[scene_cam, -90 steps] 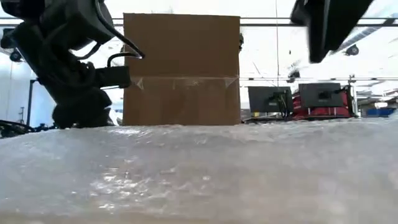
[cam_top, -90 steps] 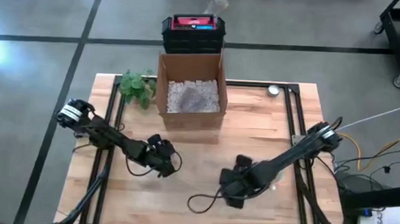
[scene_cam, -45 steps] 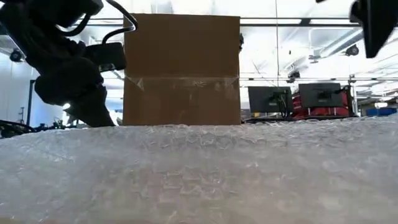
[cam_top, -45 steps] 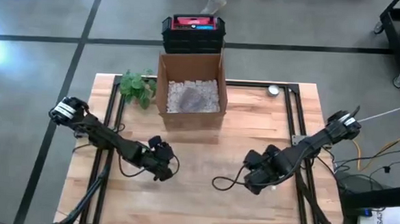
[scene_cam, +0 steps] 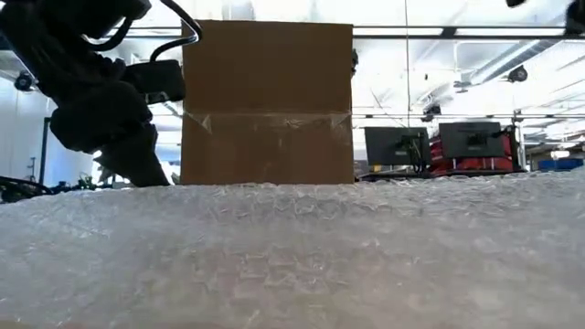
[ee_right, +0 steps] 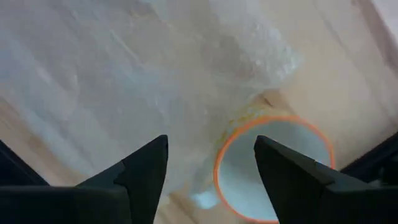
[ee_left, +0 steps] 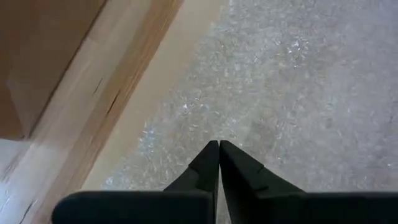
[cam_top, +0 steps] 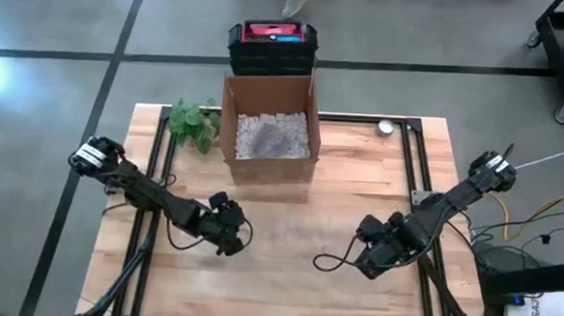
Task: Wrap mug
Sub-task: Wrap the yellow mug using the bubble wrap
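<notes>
A clear bubble wrap sheet (scene_cam: 292,247) lies spread on the wooden table between the two arms. A mug with an orange rim and white inside (ee_right: 273,171) stands mouth up at the sheet's right end. A lobe of the wrap (ee_right: 249,43) lies against its far side. My right gripper (ee_right: 211,142) hovers open above the mug's rim and the wrap beside it; it is also at the table's near right in the high view (cam_top: 369,257). My left gripper (ee_left: 219,144) is shut, tips down on the sheet near its left edge (cam_top: 230,235). My left gripper has its shut fingertips (ee_left: 214,152) down on the bubble wrap (ee_left: 205,134) close to the sheet's edge, coming from above at a slant. Whether a layer is caught between the tips, I cannot tell. The sheet lies flat on the table there.
An open cardboard box (cam_top: 267,128) with white packing peanuts stands at the far middle of the table. A green plant sprig (cam_top: 192,122) lies left of it. A black and red case (cam_top: 274,41) sits beyond the table. A black frame rail (cam_top: 421,185) runs along the right.
My right gripper has drawn back from the middle of the table toward its right edge. My left gripper has shifted a little toward the left and lower, then kept still. The bubble wrap, which was moving a second ago, now lies settled.
</notes>
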Controlling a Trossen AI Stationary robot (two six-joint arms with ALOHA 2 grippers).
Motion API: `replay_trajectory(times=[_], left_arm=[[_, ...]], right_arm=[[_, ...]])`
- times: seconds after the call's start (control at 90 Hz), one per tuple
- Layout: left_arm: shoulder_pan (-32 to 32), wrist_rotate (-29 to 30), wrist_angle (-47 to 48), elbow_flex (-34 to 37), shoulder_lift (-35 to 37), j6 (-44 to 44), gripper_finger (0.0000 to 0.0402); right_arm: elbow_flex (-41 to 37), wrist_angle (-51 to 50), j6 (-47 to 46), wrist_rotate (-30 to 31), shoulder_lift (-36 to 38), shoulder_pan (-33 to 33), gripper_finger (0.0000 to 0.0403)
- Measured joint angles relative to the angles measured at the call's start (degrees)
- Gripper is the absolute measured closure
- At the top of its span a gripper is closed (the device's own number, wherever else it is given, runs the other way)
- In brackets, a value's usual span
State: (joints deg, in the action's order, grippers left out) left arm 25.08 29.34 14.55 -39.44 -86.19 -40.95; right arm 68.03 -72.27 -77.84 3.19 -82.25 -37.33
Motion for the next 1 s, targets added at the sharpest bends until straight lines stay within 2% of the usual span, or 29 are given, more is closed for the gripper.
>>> replay_trajectory(times=[0.144, 0.322, 0.411, 0.511, 0.6, 0.644, 0.833, 1.0], left_arm=[[0.02, 0.00, 0.00, -0.02, 0.00, 0.00, 0.0402], [0.02, 0.00, 0.00, -0.02, 0.00, 0.24, 0.0402], [0.02, 0.00, -0.01, -0.02, 0.00, 0.24, 0.0402], [0.02, -0.16, -0.02, -0.04, 0.00, 0.17, 0.0402], [0.02, -0.31, -0.02, -0.04, 0.00, 0.13, 0.0402], [0.02, -0.31, -0.02, -0.04, 0.00, 0.11, 0.0402], [0.02, -0.33, -0.04, -0.04, 0.02, -0.02, 0.0402], [0.02, -0.35, 0.12, -0.53, 0.04, 0.47, 0.0402]], right_arm=[[-4.41, 2.58, -3.51, -2.80, -0.01, -1.39, 0.0198], [-10.01, 9.58, -2.17, -3.56, -0.02, -1.74, 0.0217], [-11.31, 9.49, -0.56, -3.44, -0.03, -1.73, 0.0251], [-11.28, 9.50, 2.79, -3.44, 0.39, -1.71, 0.0316], [-9.67, 8.22, 5.84, -3.34, 1.09, -1.71, 0.0379], [-8.44, 6.53, 7.39, -3.38, 1.25, -1.73, 0.0391], [-0.21, -5.23, 9.22, -2.63, 1.37, -1.69, 0.0388], [7.07, -3.98, 14.21, 1.99, 0.93, -1.52, 0.0397]])
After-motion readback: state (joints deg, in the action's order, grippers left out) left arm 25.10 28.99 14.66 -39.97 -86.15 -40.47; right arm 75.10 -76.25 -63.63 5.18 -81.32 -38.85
